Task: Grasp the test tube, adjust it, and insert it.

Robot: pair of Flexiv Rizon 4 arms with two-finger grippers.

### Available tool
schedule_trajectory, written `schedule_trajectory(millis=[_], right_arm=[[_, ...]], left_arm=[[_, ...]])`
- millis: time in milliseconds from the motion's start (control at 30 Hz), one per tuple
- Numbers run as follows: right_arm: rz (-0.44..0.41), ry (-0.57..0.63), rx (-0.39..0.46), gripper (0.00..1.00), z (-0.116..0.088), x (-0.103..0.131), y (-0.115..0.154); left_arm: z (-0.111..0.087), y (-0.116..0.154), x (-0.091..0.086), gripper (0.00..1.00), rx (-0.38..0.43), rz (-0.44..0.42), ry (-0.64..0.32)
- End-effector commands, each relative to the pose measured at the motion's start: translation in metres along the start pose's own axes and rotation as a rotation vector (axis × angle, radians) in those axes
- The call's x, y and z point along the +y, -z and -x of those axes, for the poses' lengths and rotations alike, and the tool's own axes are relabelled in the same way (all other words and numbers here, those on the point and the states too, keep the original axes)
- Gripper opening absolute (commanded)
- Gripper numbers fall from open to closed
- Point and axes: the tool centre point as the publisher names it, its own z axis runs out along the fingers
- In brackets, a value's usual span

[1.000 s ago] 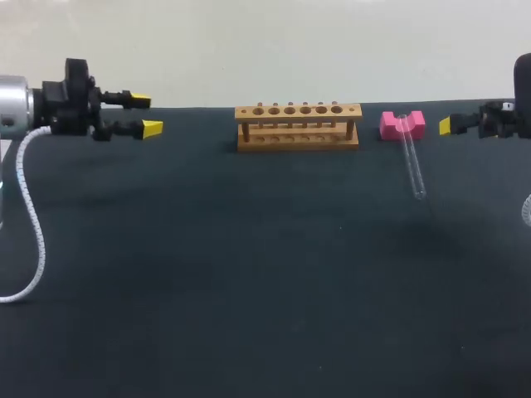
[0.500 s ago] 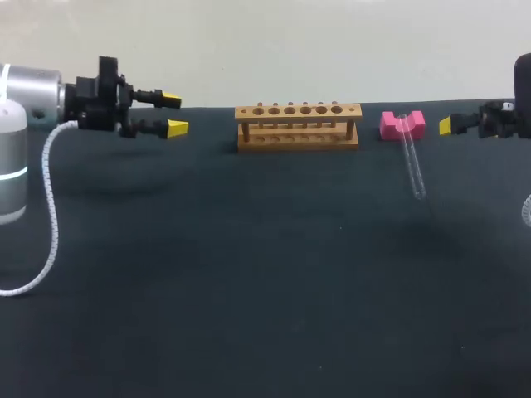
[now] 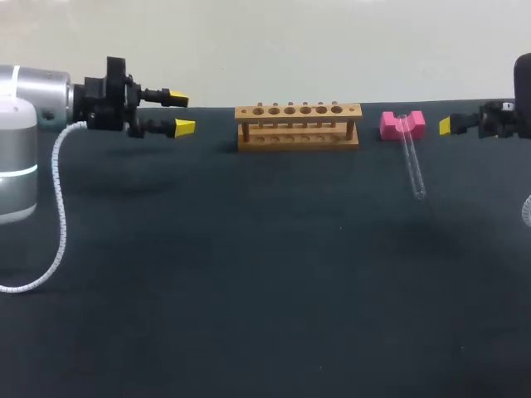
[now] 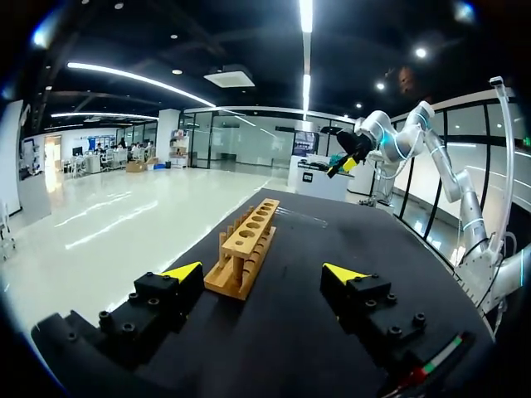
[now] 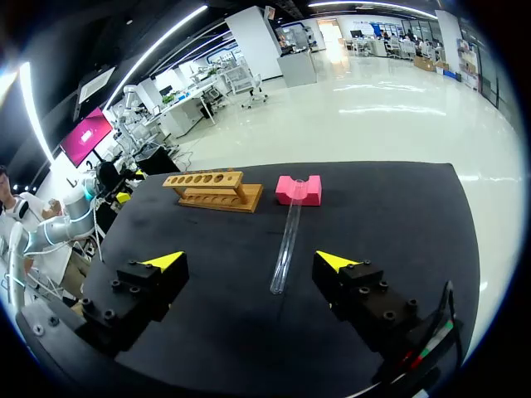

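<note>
**A:** Whereabouts of the test tube (image 3: 412, 164)?

**B:** Upper right of the head view, lying on the dark tabletop (image 3: 249, 274). Far end laid in the notch of the pink block (image 3: 402, 124), rounded end pointing toward the near edge and leaning a little to the right.

**A:** And the wooden test tube rack (image 3: 298, 126)?

**B:** Upper middle of the frame, standing upright near the pink block, on its left, not touching it. Row of round holes along the top bar.

**A:** State of the left pincer (image 3: 181, 114)?

**B:** Upper left, hanging above the tabletop, yellow tips aimed rightward at the rack and well apart from it. Spread wide, pinching nothing. From its own wrist, rack seen end-on just ahead of the parted fingers. White coiled cable (image 3: 58, 215) drooping from the arm at the left edge.

**A:** Right pincer (image 3: 448, 125)?

**B:** Far right edge, level with the pink block, only one yellow tip showing there. From its own wrist, fingers held far apart, closed on nothing. Test tube on the tabletop ahead of the gap, untouched. Pink block beyond the tube, rack beside the block.
</note>
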Motion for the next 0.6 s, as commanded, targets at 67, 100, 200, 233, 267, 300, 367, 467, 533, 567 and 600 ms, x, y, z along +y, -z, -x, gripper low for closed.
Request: schedule_trajectory(millis=[67, 100, 200, 233, 267, 300, 367, 467, 533, 567, 600], right_arm=[[0.0, 0.0, 0.0, 1.0, 0.0, 0.0, 0.0], [0.0, 0.0, 0.0, 1.0, 0.0, 0.0, 0.0], [-0.051, -0.041, -0.024, 1.0, 0.001, -0.005, -0.002], [-0.098, -0.079, -0.043, 1.0, 0.003, -0.007, -0.004], [-0.098, -0.091, -0.064, 1.0, 0.004, -0.007, -0.005], [-0.142, -0.097, -0.077, 1.0, 0.007, -0.006, -0.009], [-0.199, -0.116, -0.089, 1.0, 0.009, -0.006, -0.015], [-0.288, -0.123, -0.096, 1.0, 0.013, -0.006, -0.025], [-0.327, -0.126, -0.094, 1.0, 0.015, -0.006, -0.033], [-0.35, -0.127, -0.097, 1.0, 0.016, -0.006, -0.037], [-0.377, -0.124, -0.095, 1.0, 0.016, -0.006, -0.04]], left_arm=[[0.0, 0.0, -0.003, 1.0, -0.003, 0.007, -0.002], [0.0, 0.0, -0.003, 1.0, -0.003, 0.007, -0.002], [0.0, 0.0, -0.003, 1.0, -0.003, 0.007, -0.002], [0.0, 0.0, -0.003, 1.0, -0.003, 0.007, -0.002], [0.0, 0.0, -0.003, 1.0, -0.003, 0.007, -0.002], [0.0, 0.0, -0.003, 1.0, -0.003, 0.007, -0.002], [0.0, 0.0, -0.003, 1.0, -0.003, 0.007, -0.002], [0.0, 0.0, -0.003, 1.0, -0.003, 0.007, -0.002], [0.0, 0.0, -0.003, 1.0, -0.003, 0.007, -0.002], [0.0, 0.0, -0.003, 1.0, -0.003, 0.007, -0.002], [0.0, 0.0, -0.003, 1.0, -0.003, 0.007, -0.002]])
